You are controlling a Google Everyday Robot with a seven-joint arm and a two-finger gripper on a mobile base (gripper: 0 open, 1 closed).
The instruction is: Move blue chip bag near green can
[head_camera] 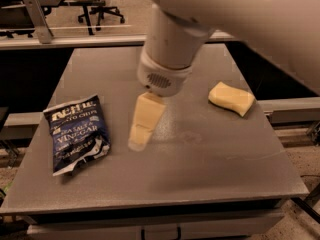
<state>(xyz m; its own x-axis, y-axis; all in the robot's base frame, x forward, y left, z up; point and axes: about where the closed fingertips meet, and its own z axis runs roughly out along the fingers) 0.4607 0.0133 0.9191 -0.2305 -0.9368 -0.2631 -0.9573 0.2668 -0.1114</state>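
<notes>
The blue chip bag (pixel 76 133) lies flat on the grey table (pixel 210 174) at the left, white lettering facing up. My gripper (pixel 142 126) hangs over the middle of the table, a little to the right of the bag and apart from it, with nothing seen in it. The white arm fills the upper middle and right of the view. The green can is hidden behind the arm.
A yellow sponge (pixel 231 98) lies at the table's right side. Office chairs (pixel 102 6) and a rail stand behind the table's far edge.
</notes>
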